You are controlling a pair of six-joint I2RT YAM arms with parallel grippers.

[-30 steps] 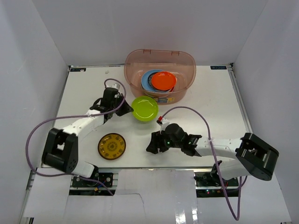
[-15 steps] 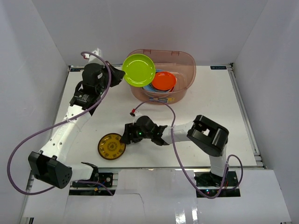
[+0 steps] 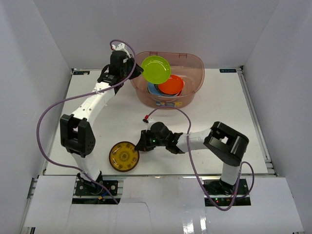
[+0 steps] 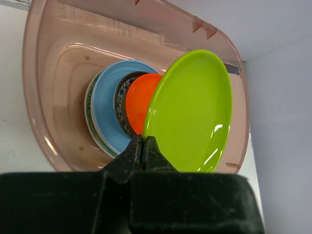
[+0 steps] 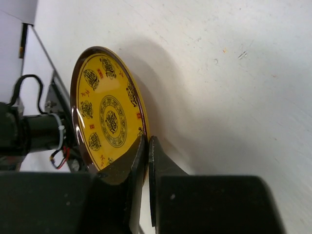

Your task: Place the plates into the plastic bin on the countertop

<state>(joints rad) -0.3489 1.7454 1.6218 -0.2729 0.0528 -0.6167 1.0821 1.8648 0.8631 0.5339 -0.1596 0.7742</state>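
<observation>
My left gripper is shut on the rim of a lime-green plate, held tilted over the left part of the pinkish plastic bin. Inside the bin an orange plate lies on a light blue plate. My right gripper is shut on the right rim of a yellow patterned plate with a brown edge near the front of the white countertop; the plate's rim looks tipped up.
White walls enclose the countertop on three sides. Purple cables loop from both arms over the surface. The table's front edge with brackets lies just below the yellow plate.
The left arm carried the green plate up and toward the back, over the bin. The right gripper closed on the yellow plate's rim, and the plate shifted slightly right and toward the front edge.
</observation>
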